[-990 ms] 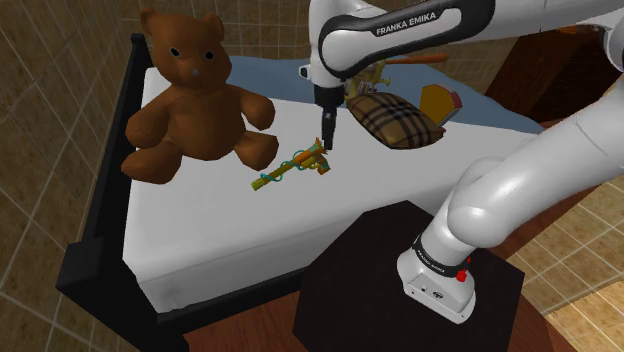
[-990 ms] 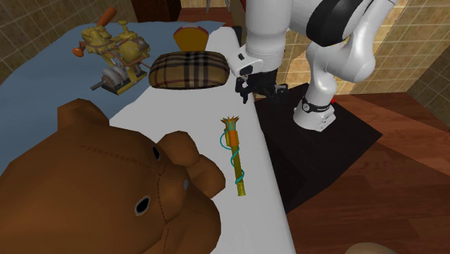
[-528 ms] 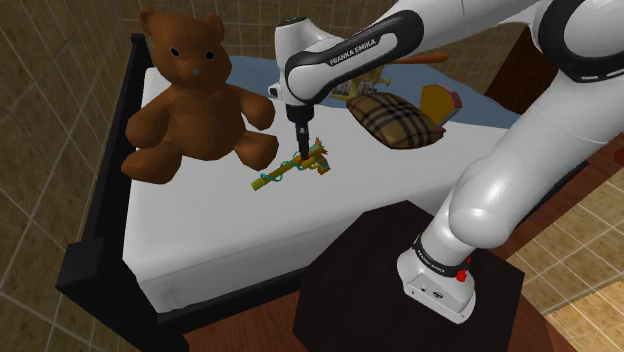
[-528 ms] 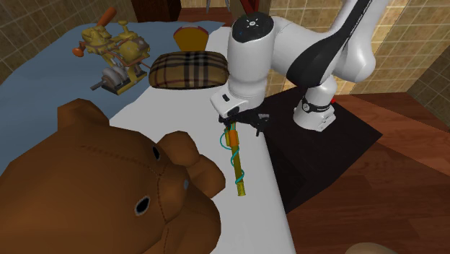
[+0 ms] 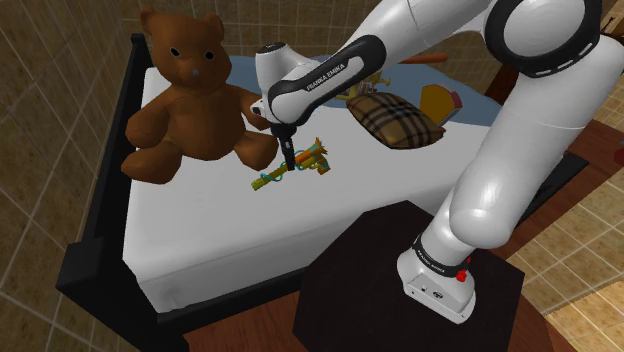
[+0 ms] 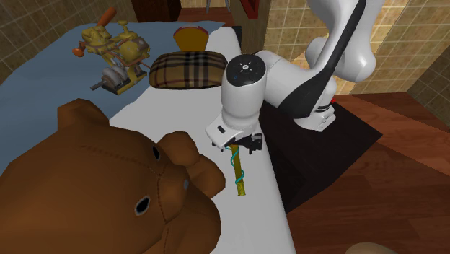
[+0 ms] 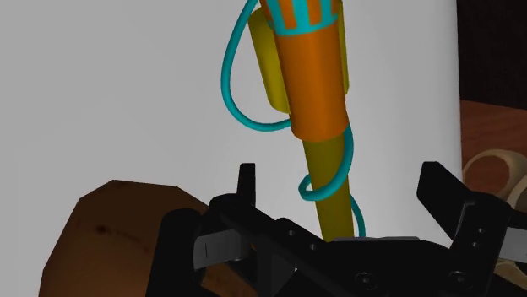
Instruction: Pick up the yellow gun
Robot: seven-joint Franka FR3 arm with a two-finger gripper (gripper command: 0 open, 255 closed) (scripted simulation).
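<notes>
My black gripper [image 7: 342,181] hangs low over a white bed sheet [image 7: 110,93] with its two fingers [image 7: 246,181] spread wide apart, unclenched and grasping nothing. The yellow gun [image 7: 314,76] lies flat on the sheet with its thin yellow shaft running between the fingers, touched by neither. Further along it has an orange sleeve, and a teal cord loops around it. A brown rounded shape sits just beside one finger; I cannot tell what part of what it is. In the shoulder view, the gripper [image 5: 288,160] points down at the middle of the gun [image 5: 312,160], which lies near the foot of a big brown teddy bear [image 5: 190,90] and between that bear and a tan plaid cushion [image 5: 390,118]. My white arm [image 5: 320,75] arches over the bed from the dark box stand [image 5: 360,290] at that view's lower right. The second exterior view shows the gripper [image 6: 241,144] covering the gun's [image 6: 238,177] upper end, close to the sheet's edge — the teddy bear [image 6: 108,187] looms at that view's lower left, the cushion [image 6: 189,70] sits beyond, and a yellow toy machine [image 6: 112,54] rests on a blue blanket [image 6: 43,79].
</notes>
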